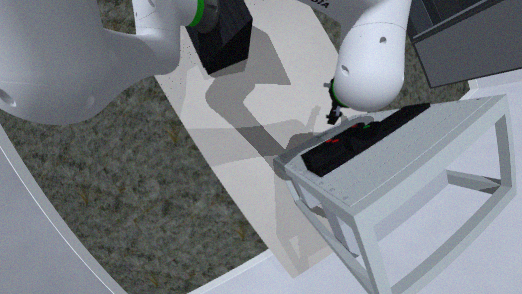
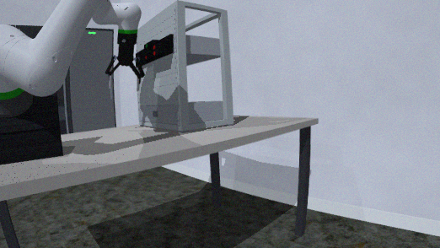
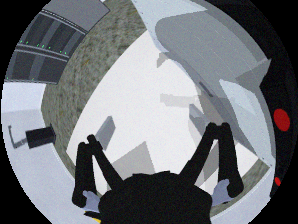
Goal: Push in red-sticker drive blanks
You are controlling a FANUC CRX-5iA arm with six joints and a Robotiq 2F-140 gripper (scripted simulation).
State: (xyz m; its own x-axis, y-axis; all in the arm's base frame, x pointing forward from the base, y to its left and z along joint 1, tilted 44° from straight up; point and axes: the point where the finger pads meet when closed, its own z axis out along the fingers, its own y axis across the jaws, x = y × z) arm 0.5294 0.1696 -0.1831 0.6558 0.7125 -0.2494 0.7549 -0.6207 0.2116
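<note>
We see a smooth, glossy white arm (image 2: pixel 38 55) and a matt pale-grey rack (image 2: pixel 181 63) that looks like painted metal. The counter (image 2: pixel 169 145) looks matt and finely speckled; the floor (image 1: pixel 125 200) looks rough and mottled.

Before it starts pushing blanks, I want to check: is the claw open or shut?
Open. In the exterior view the claw hangs beside the rack with its fingers splayed wide, and nothing lies between them.
</note>
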